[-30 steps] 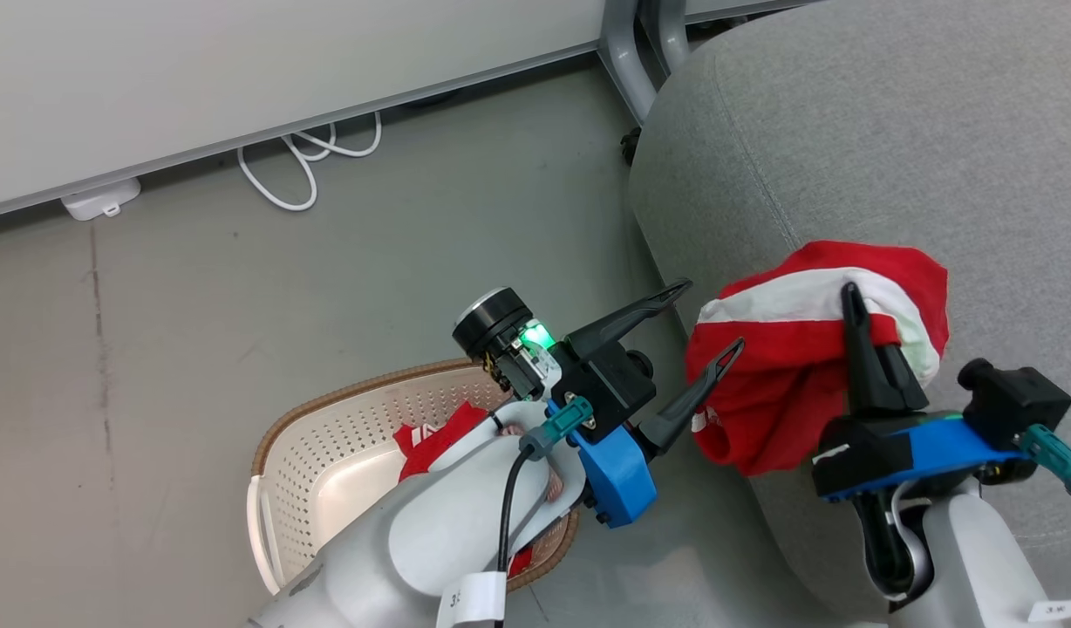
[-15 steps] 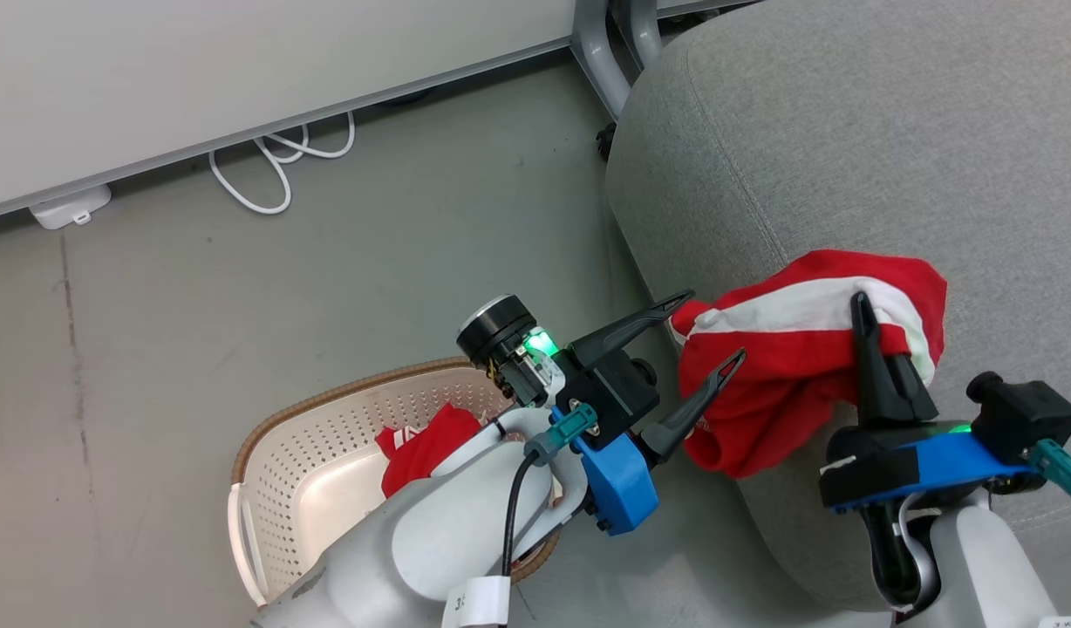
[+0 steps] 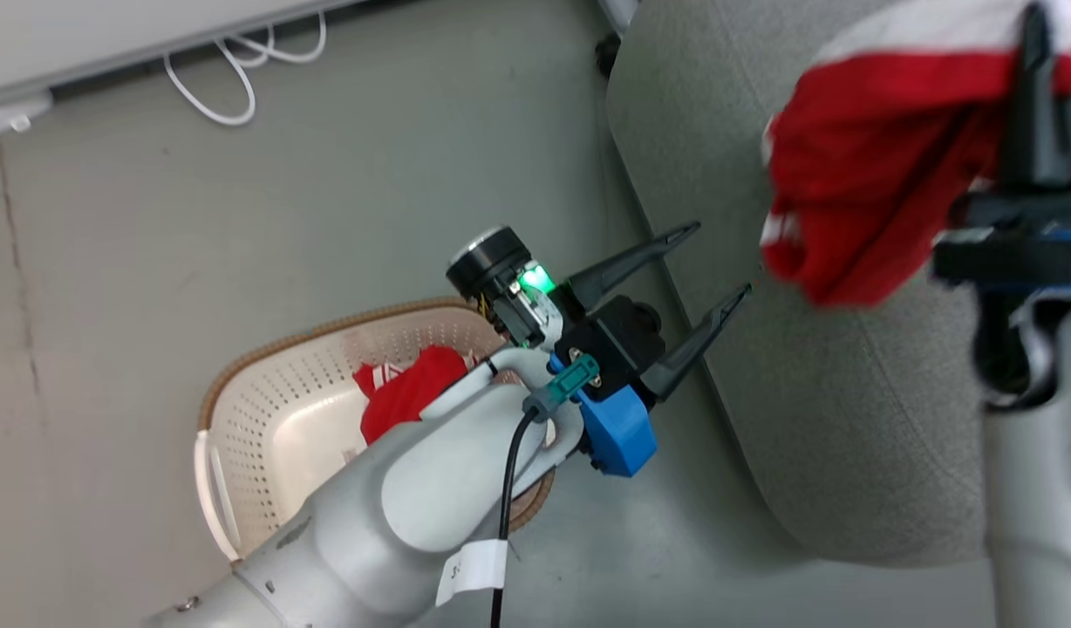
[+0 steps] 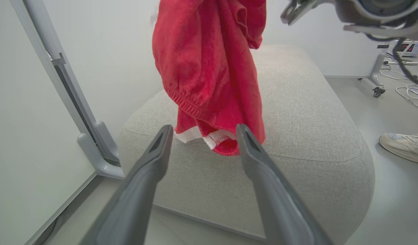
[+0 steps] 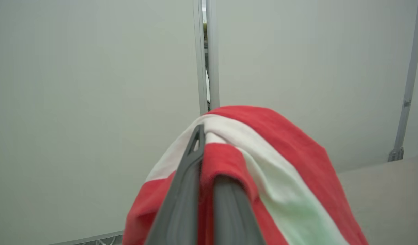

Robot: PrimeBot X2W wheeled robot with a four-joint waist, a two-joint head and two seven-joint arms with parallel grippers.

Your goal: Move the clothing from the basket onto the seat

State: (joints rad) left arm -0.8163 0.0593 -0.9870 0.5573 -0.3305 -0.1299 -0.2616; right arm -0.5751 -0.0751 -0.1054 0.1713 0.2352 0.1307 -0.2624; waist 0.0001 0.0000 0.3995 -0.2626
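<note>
My right gripper (image 3: 1034,22) is shut on a red garment with a white stripe (image 3: 858,166), held up over the grey seat (image 3: 815,419). The same garment (image 4: 209,75) hangs above the seat (image 4: 297,136) in the left wrist view, its white cuff near the cushion. It drapes over my right gripper (image 5: 204,131) in the right wrist view. My left gripper (image 3: 724,260) stands open and holds nothing, beside the seat's left edge. Below my left arm sits the cream basket (image 3: 265,419) with a second red garment (image 3: 405,392) in it, partly hidden by the forearm.
White cables (image 3: 230,70) lie on the grey floor by the wall panel at the back left. A metal panel leg (image 4: 93,143) stands left of the seat. A person's shoe (image 4: 403,146) rests on the floor to the seat's right.
My right gripper has lifted the striped garment higher and further over the seat. The head camera has tilted down and shifted. My left gripper stays open in much the same place.
</note>
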